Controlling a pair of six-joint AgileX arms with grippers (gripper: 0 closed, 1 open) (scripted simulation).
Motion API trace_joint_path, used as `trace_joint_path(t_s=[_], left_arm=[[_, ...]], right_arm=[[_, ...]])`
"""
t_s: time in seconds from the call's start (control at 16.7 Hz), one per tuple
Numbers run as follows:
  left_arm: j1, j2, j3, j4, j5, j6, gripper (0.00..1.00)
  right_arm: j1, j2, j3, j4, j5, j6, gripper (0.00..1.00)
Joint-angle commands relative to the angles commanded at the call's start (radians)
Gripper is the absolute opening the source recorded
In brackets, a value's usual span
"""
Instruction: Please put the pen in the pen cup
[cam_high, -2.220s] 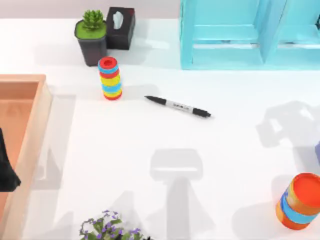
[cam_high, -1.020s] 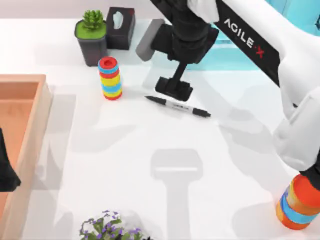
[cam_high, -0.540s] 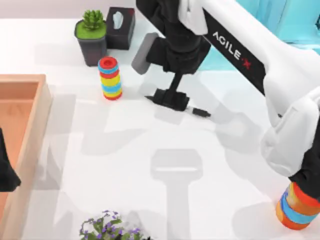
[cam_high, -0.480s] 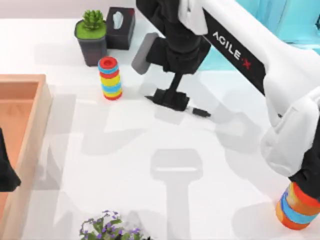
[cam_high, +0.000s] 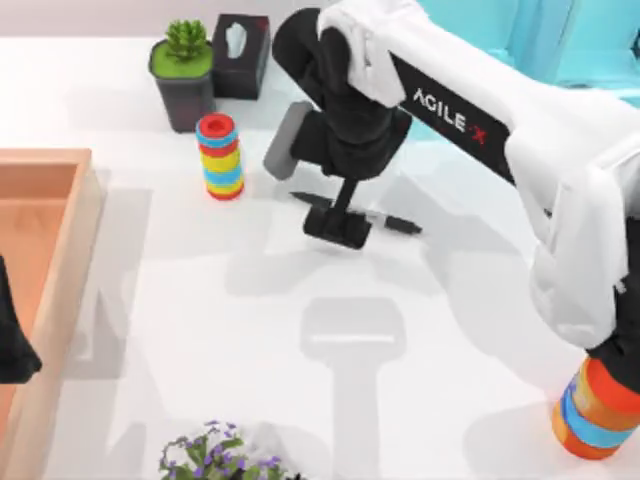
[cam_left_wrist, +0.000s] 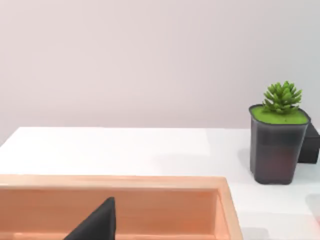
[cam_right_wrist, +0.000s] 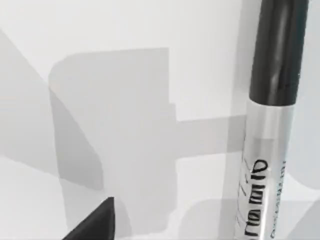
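Since the earlier frame our right gripper (cam_high: 337, 222) has come lower over the middle of the pen (cam_high: 395, 221), which lies flat on the white table (cam_high: 200, 300), right of the striped cylinder (cam_high: 221, 157). We cannot tell whether its fingers are apart or together. The right wrist view shows the pen (cam_right_wrist: 267, 125) close up. Our left arm stays parked by the wooden tray (cam_high: 50, 250) at the table's left.
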Motion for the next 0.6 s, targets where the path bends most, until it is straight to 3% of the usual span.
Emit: trace_joint_path(t_s=[0.24, 0.54, 0.6], left_arm=[[0.0, 0.0, 0.0, 0.0, 0.0, 0.0, 1.0], [0.0, 0.0, 0.0, 0.0, 0.0, 0.0, 1.0], [0.0, 0.0, 0.0, 0.0, 0.0, 0.0, 1.0]], right_arm=[[-0.008, -0.016, -0.175, 0.163, -0.001, -0.009, 1.0], [-0.01, -0.018, -0.198, 0.186, -0.001, -0.011, 1.0], [-0.01, -0.018, -0.198, 0.186, -0.001, -0.011, 0.92]])
